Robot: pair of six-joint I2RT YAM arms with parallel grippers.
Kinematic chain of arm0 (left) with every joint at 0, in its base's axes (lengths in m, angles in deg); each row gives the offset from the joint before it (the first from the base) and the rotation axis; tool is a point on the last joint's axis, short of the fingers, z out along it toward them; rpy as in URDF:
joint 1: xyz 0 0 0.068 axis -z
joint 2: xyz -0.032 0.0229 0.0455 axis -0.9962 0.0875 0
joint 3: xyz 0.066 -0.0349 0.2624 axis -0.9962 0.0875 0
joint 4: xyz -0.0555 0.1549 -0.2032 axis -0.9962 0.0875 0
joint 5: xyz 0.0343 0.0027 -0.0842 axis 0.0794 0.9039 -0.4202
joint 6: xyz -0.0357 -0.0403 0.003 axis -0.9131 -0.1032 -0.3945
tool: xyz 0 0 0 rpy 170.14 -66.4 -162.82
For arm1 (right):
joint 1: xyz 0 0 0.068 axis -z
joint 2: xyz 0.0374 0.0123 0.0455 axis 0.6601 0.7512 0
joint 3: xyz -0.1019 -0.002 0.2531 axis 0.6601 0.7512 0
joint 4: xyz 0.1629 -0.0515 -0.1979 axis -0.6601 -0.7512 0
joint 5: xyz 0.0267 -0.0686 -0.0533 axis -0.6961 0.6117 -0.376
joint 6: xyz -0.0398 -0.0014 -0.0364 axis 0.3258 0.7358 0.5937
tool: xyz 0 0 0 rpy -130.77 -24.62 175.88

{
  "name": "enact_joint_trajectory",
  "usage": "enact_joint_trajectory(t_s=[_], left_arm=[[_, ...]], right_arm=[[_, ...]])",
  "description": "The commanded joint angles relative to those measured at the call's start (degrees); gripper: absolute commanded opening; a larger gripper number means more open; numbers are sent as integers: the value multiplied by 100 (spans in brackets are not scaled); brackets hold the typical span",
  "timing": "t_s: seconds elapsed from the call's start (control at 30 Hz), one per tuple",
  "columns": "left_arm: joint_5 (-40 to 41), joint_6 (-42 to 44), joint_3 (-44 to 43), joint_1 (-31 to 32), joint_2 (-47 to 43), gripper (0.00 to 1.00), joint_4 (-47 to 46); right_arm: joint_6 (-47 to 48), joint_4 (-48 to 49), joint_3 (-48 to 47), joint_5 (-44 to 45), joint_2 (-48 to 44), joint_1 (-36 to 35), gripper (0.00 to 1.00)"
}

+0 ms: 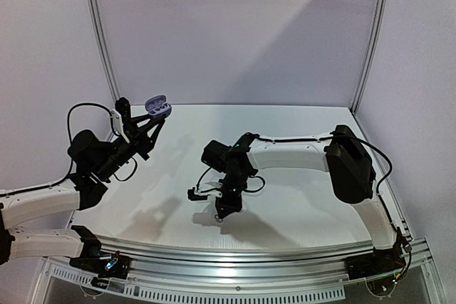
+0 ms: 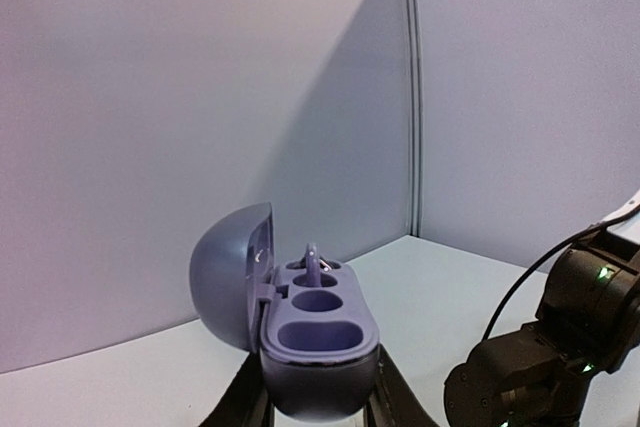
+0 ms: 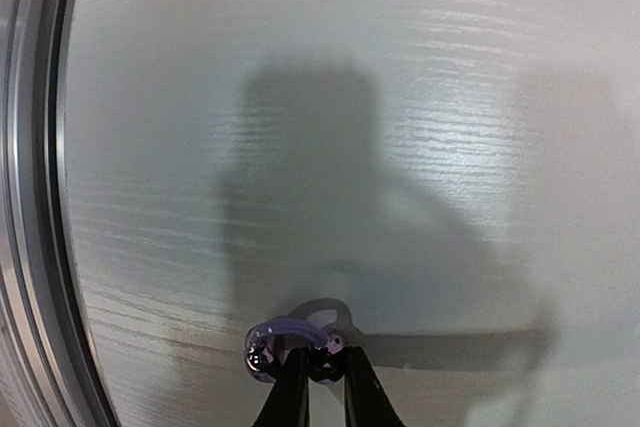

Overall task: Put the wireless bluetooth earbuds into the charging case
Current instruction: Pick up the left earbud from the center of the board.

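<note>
The right gripper (image 3: 318, 385), at the lower centre of its wrist view, is closed on an earbud (image 3: 285, 339) close to the table (image 3: 450, 127). The earbud is small, lavender with glossy dark ends; it is judged light, rigid and slippery, best pinched across its body. The left gripper (image 2: 318, 402) is clamped on the open lavender case (image 2: 318, 332), raised at upper left overhead.

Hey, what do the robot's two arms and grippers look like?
The left arm and right arm have white tubular links, bulky black joint housings and thin black cables looping alongside. The left gripper and right gripper have slim black fingers.
</note>
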Motion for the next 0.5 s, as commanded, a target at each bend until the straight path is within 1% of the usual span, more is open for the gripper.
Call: enact_joint_trajectory(t_s=[0.0, 0.17, 0.33, 0.4, 0.47], left_arm=[[241, 48, 7, -69, 14, 0, 54], [217, 39, 40, -69, 100, 0, -210], [174, 129, 47, -62, 219, 0, -640], [176, 243, 40, -52, 260, 0, -792], [209, 335, 9, -36, 308, 0, -877]], right_arm=[[-711, 562, -108, 326, -559, 113, 7], [-1673, 1591, -435, 974, -1396, 141, 6], [-2685, 3152, -638, 1840, -2068, 125, 4], [-3081, 3984, -555, 2412, -2242, 45, 2], [-3224, 4493, -554, 2729, -2317, -45, 0]])
